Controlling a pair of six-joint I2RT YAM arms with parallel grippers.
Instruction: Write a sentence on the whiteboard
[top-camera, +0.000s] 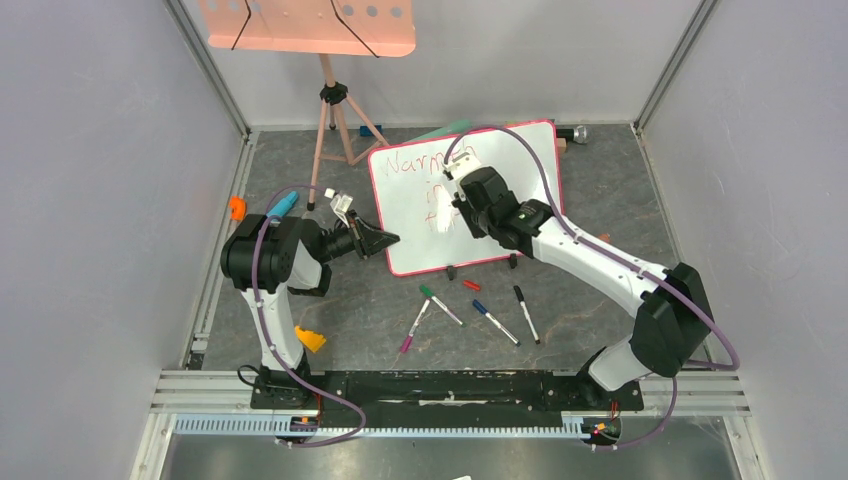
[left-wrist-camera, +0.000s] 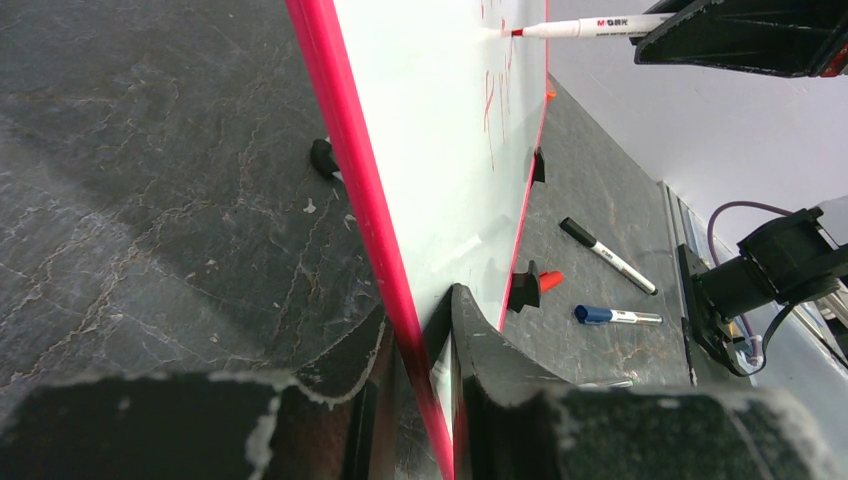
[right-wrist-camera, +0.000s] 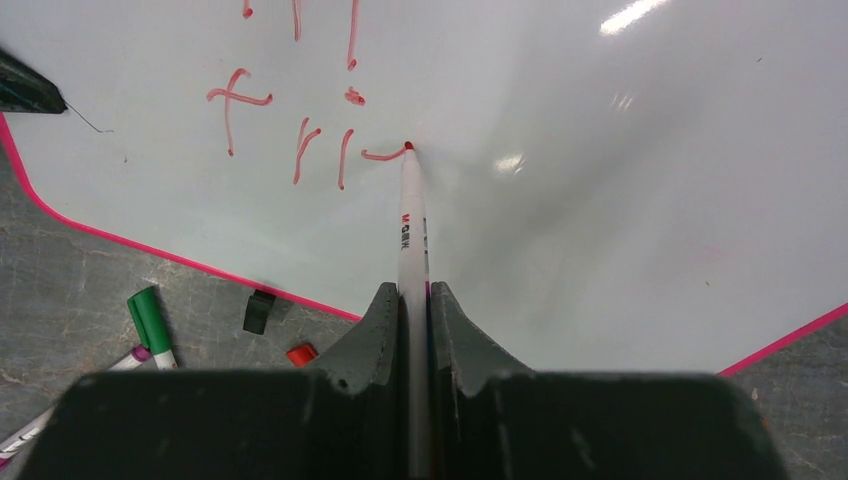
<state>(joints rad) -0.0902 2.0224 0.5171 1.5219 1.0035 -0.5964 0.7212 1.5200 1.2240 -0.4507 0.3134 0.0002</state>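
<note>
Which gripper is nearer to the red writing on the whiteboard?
Right. The right gripper holds a marker with its tip touching the red writing; the left gripper is clamped on the whiteboard's left edge, off to the side of the words.

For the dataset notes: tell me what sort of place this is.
Likely a robot lab test cell: plain grey panel walls in aluminium framing enclose the table, with two arms bolted to a black rail.
</note>
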